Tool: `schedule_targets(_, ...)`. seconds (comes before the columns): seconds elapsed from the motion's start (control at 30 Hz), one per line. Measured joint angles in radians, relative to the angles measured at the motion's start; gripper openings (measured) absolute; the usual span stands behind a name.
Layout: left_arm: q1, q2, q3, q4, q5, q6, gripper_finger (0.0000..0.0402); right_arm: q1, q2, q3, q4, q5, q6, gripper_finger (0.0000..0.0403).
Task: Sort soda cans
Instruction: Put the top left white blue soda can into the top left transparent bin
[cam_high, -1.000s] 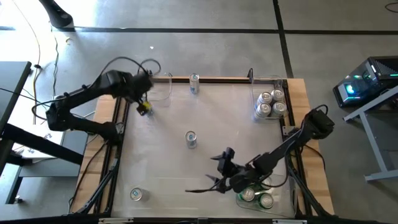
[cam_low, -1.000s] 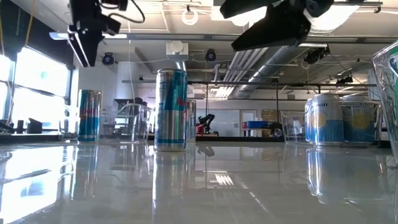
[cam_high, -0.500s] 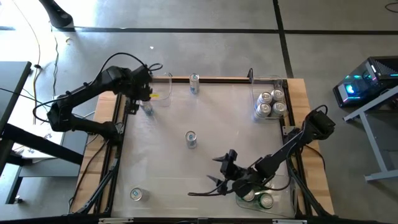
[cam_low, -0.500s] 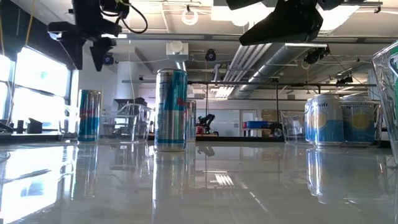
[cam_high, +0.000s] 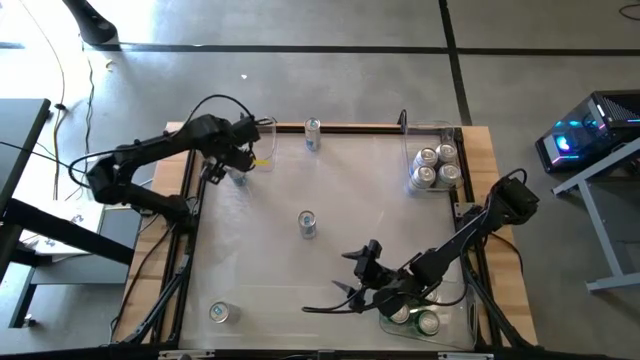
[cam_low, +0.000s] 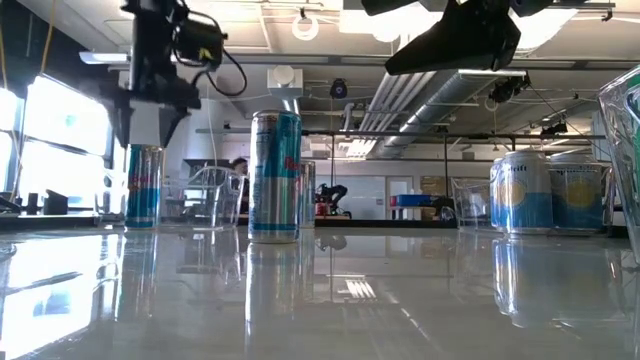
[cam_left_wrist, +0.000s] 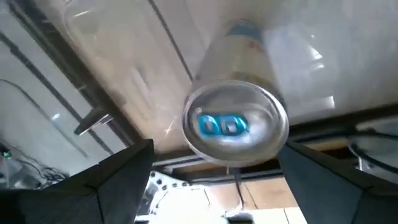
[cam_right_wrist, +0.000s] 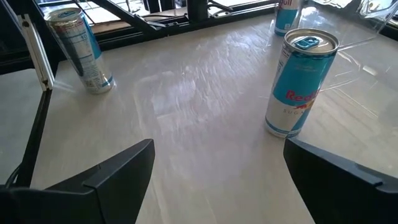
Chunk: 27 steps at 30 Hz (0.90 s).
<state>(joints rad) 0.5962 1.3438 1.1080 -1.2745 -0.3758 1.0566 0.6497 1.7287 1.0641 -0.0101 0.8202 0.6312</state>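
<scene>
The left hand (cam_high: 237, 165) hangs spread wide above a blue can (cam_left_wrist: 236, 121) standing near the far left corner of the bench (cam_high: 270, 250), just beside a clear bin (cam_high: 262, 140); it holds nothing. The right hand (cam_high: 352, 280) waits near the near right corner, fingers wide and empty, beside a bin holding green cans (cam_high: 412, 318). One can (cam_high: 307, 224) stands mid-bench, another (cam_high: 313, 132) at the far edge, one (cam_high: 219, 313) near the near left corner. Four silver-topped cans (cam_high: 433, 166) sit in the far right corner bin (cam_high: 452, 131).
</scene>
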Motion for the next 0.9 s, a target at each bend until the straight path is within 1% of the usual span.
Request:
schedule_targets(0.33,-0.004,0.018,-0.111,0.053,0.035,-0.021,0.0335,-0.01,0.0,0.0,0.0,0.001,0.0,0.0353)
schedule_targets(0.53,-0.019,0.017,-0.114,0.076,0.068,-0.101,0.0335,-0.01,0.0,0.0,0.0,0.001,-0.002,0.0353)
schedule_targets(0.9,-0.023,0.016,-0.114,0.134,0.056,-0.21,0.0335,-0.01,0.0,0.0,0.0,0.001,-0.002,0.0353)
